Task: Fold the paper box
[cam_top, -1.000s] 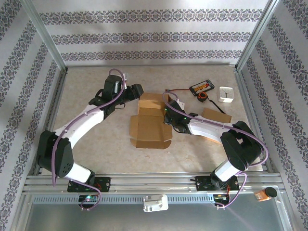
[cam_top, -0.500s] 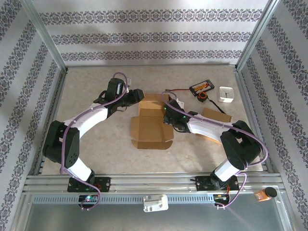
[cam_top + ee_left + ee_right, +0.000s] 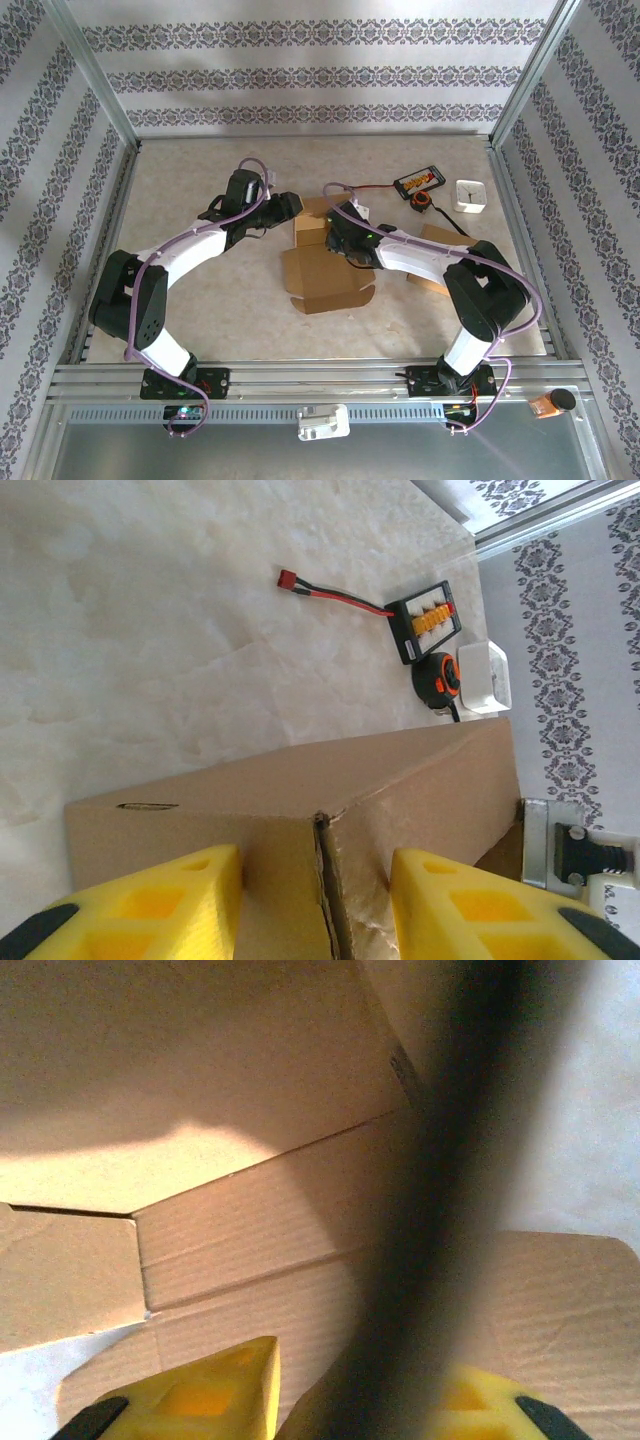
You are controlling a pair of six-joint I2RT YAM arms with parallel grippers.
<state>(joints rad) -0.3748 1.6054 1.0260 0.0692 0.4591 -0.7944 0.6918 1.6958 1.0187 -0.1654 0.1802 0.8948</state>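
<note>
Paper box (image 3: 325,268) lies at the middle of the table (image 3: 200,300), between the two arms. Its near panel lies flat with the flaps spread, and its far section is raised off the surface. Treat the job as partly done. Judging from this layout, the step in hand is raising the far walls so that a side flap can be turned in.

Left gripper (image 3: 292,208) sits at the far-left corner of the box. In the left wrist view, its yellow fingers (image 3: 130,905) stand part-way apart, astride an upright cardboard wall with a seam running down between them. You cannot tell whether the pads bear on the wall or merely flank it.

Right gripper (image 3: 335,233) sits over the far-right part of the box, close to the other gripper. In the right wrist view, its fingers (image 3: 190,1405) stand apart above creased panels, with a dark blurred strip between them. You cannot tell what the strip is, or whether anything is held.

For the next move, you will probably need one gripper to steady the raised wall while the other pushes the adjoining flap inward. Press at the crease, not the free edge, or the light box may slide.

Note the tape measure (image 3: 437,677) and the white block (image 3: 487,675), close together at the far right.
</note>
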